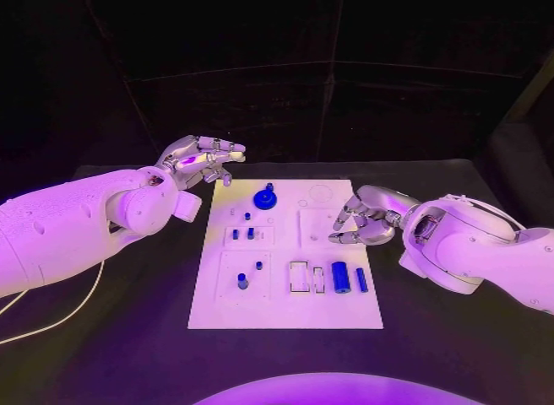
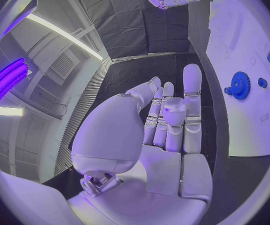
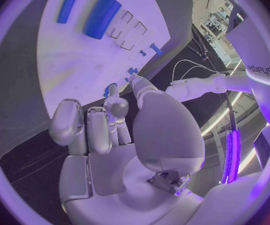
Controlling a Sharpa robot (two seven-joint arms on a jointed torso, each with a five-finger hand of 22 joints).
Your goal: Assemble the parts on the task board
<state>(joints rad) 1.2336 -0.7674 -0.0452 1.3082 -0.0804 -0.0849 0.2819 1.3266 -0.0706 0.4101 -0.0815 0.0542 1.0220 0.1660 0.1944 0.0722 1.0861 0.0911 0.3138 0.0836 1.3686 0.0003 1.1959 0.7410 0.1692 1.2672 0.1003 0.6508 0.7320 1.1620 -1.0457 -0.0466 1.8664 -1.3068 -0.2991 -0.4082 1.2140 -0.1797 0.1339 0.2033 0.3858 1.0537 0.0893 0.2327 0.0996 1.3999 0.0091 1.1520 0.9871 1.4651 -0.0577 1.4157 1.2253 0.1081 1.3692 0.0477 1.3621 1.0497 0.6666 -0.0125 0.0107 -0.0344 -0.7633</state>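
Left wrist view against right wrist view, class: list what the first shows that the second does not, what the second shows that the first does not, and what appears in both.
Left wrist view alone: the left hand, fingers apart, holding nothing. Right wrist view alone: the thick blue cylinder and the thin blue bar lying side by side, next to empty rectangular slots. Both: the white task board, the blue gear and the right hand.
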